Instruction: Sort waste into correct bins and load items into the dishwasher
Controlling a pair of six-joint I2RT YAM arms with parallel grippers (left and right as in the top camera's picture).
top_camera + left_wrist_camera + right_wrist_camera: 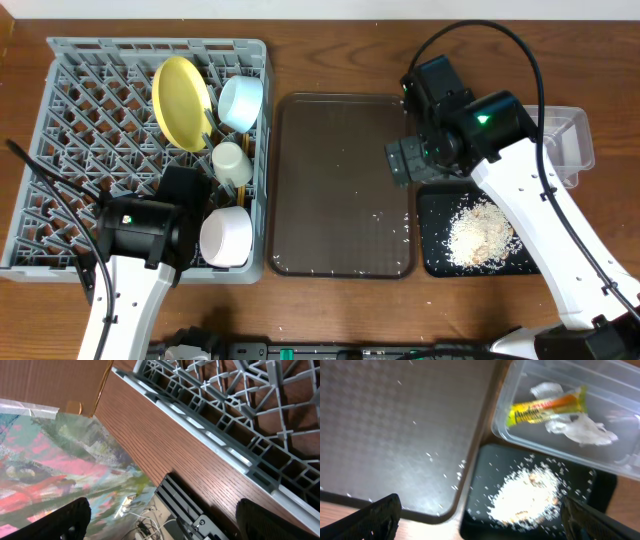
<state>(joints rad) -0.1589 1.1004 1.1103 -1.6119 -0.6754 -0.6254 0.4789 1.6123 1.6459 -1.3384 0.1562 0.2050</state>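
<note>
**Rack loaded, waste binned, both arms idle**

Overhead: grey dish rack on the left of the desk. It holds a yellow plate on edge, a light blue bowl beside it, a white cup below those and a white bowl at the near rim. The left arm covers part of that corner. A thin sliver between plate and cup is possibly the chopsticks; too small to be sure.

Brown serving tray sits mid-desk with a few stray specks on it.

The right arm hides most of the clear tub. The right wrist view looks into it: wrapper and crumpled tissue lie inside, touching. Crumbs are heaped in the black tray, just beside the tub.

Right jaws: wide apart, holding nothing, only 2 dark fingertips cut off at the frame corners.

Left jaws: wide apart and empty, over the desk edge beside the rack wall. The floor beyond is blurred.
</note>
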